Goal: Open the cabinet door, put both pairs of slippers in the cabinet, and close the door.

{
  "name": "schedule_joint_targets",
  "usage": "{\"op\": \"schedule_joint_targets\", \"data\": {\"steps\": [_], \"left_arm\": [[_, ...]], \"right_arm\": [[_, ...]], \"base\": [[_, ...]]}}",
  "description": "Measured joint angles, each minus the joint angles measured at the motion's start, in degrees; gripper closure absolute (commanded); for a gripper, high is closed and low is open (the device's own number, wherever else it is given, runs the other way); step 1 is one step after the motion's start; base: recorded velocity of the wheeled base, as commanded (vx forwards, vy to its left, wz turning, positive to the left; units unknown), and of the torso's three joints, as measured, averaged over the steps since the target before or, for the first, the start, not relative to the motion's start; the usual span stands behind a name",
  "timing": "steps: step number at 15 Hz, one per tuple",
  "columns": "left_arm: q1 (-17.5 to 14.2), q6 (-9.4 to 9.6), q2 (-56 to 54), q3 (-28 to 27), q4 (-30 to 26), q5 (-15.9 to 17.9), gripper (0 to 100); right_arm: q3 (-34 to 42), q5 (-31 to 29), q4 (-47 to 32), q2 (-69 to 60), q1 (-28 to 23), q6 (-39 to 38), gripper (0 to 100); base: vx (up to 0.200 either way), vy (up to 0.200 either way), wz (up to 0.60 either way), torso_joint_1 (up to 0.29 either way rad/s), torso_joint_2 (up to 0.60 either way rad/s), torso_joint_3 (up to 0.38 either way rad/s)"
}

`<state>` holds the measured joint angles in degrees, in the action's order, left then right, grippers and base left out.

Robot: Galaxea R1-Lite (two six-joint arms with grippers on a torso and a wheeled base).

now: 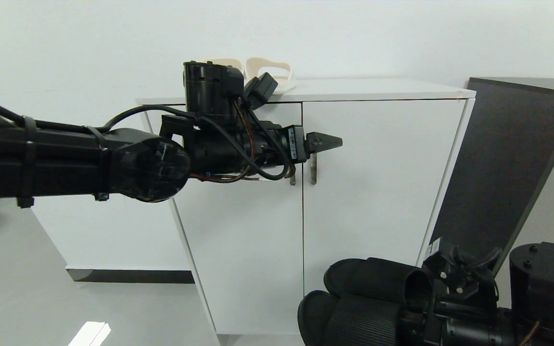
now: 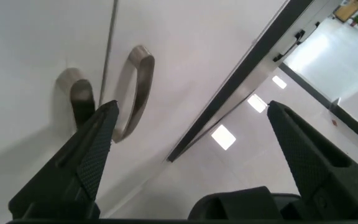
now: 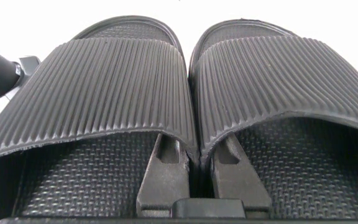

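Note:
The white cabinet point(image 1: 383, 182) has both doors shut, with two metal handles point(image 1: 313, 169) at the centre seam. My left gripper point(image 1: 327, 142) hovers open just in front of the handles point(image 2: 135, 93), its fingers point(image 2: 89, 158) spread and not touching them. A pair of white slippers point(image 1: 270, 72) lies on the cabinet top, partly behind the left wrist. Low in front of the right door, my right gripper point(image 3: 197, 177) is shut on the inner sides of a pair of black ribbed slippers point(image 1: 368, 298), held side by side point(image 3: 123, 81).
A dark grey panel point(image 1: 503, 168) leans close to the cabinet's right side. Grey floor point(image 1: 65, 298) stretches out to the left of the cabinet, with a white wall behind.

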<state>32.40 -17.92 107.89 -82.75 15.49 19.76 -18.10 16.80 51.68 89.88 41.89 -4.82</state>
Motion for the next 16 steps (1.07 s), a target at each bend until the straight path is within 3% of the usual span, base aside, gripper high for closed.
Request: {"op": "schedule_joint_targets", "data": {"steps": [9,10,16], "left_arm": [[-0.13,0.02,2.76,-2.67,0.07,0.13,0],[-0.1,0.02,3.02,-2.89,0.07,0.11,100],[0.32,0.02,4.07,-3.58,-0.2,-0.11,100]], "right_arm": [[0.0,-0.13,-0.02,-0.11,0.06,1.23,100],[0.02,-0.13,-0.02,-0.11,0.04,1.49,100],[0.33,0.02,-0.02,-0.22,0.09,1.56,100]], "base": [[0.0,0.0,0.0,0.0,0.0,0.0],[0.0,0.0,0.0,0.0,0.0,0.0],[0.0,0.0,0.0,0.0,0.0,0.0]]}}
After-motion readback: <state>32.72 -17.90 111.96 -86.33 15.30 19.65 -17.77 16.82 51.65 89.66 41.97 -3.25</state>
